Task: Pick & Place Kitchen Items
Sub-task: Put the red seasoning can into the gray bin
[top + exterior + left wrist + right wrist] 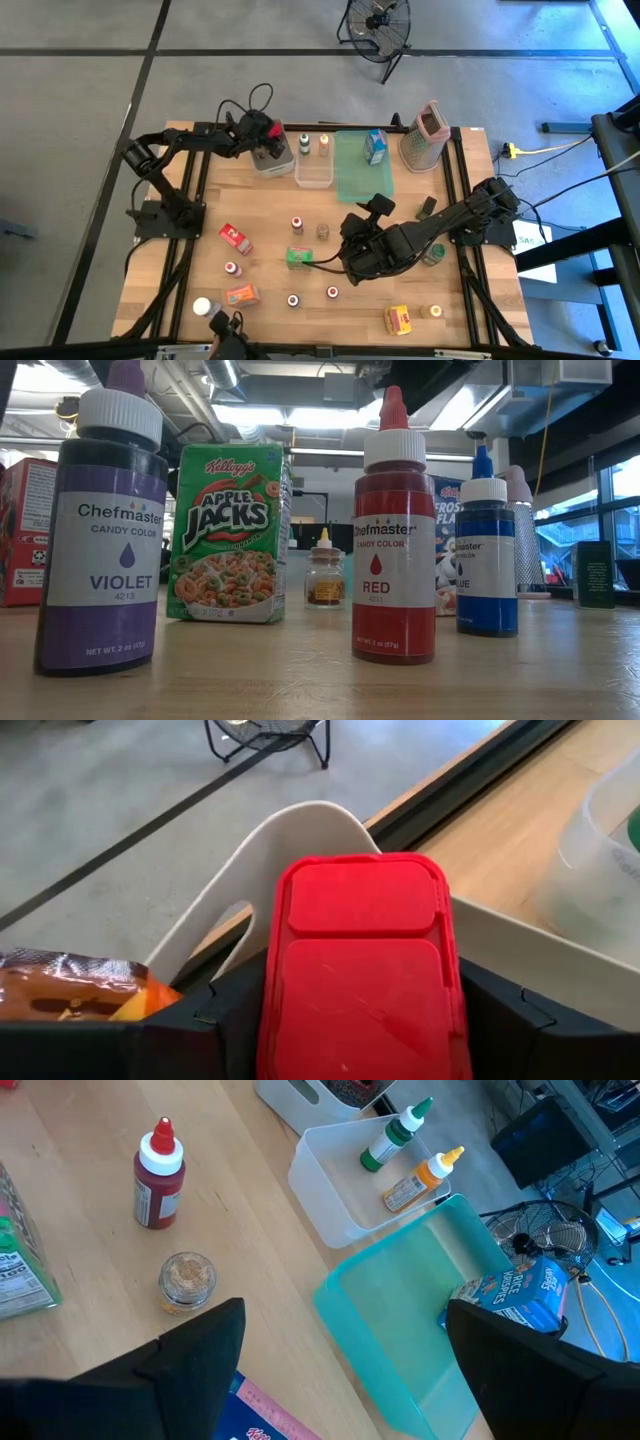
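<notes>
Left gripper (pixel 268 135) beyond the far left corner of the green tray (pixel 362 170), past the clear bin (pixel 312 176), poised above a white bin (pixel 300 830). Fingers (pixel 225 1010) closed against both sides of a red-lidded container (pixel 358 965), held over the white bin's rim. An orange-brown packet (pixel 70 990) just beside it.

Right gripper (pixel 348 240) on the near side of the green tray, close to its near edge, high over the table. Jaws spread wide, nothing gripped between them.

Inside the green tray, at its far right corner: a blue box (pixel 520 1295). In the clear bin touching the tray's left edge: a green-capped bottle (pixel 395 1135) and an orange-capped bottle (pixel 420 1185), standing side by side.

Near-left of the tray, by the right gripper: a red bottle (pixel 158 1175) upright, a small jar (pixel 187 1280) just beside it, a green box (pixel 298 256) slightly nearer. Farther left of the tray: a red box (pixel 236 237). Well toward the near edge: an orange packet (pixel 241 295) and a yellow box (pixel 399 319). Right of the tray's far end: a metal grater (pixel 427 135).
</notes>
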### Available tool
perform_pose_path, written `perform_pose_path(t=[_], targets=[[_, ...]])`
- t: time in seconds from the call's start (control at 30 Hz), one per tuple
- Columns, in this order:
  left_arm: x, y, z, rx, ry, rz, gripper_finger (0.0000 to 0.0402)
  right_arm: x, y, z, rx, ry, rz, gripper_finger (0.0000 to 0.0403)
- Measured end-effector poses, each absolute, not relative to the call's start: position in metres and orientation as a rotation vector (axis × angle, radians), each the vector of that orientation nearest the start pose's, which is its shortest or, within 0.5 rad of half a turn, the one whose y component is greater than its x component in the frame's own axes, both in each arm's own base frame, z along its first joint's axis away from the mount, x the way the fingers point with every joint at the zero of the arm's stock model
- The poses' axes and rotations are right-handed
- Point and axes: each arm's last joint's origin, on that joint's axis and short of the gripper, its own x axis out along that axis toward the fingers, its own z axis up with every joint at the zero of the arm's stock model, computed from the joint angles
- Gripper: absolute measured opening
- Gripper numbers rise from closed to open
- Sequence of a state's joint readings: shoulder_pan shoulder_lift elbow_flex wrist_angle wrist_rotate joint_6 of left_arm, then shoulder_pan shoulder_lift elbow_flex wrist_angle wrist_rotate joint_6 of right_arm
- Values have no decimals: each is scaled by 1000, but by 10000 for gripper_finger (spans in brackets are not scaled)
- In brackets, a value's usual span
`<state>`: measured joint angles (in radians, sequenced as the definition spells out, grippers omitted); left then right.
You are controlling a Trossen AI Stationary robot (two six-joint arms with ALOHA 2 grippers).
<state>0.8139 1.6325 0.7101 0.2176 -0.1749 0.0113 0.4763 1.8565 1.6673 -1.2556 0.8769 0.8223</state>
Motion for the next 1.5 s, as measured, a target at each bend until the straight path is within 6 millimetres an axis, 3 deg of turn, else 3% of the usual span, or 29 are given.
perform_pose_path(t=[0.43,0.93,1.5], targets=[[206,225,148,-223,694,927,297,328,144,284,-181,873,-725,348],[200,210,195,-208,542,939,298,329,143,284,-176,872,-728,347],[204,211,179,-199,627,918,299,329,143,284,-162,879,-719,347]])
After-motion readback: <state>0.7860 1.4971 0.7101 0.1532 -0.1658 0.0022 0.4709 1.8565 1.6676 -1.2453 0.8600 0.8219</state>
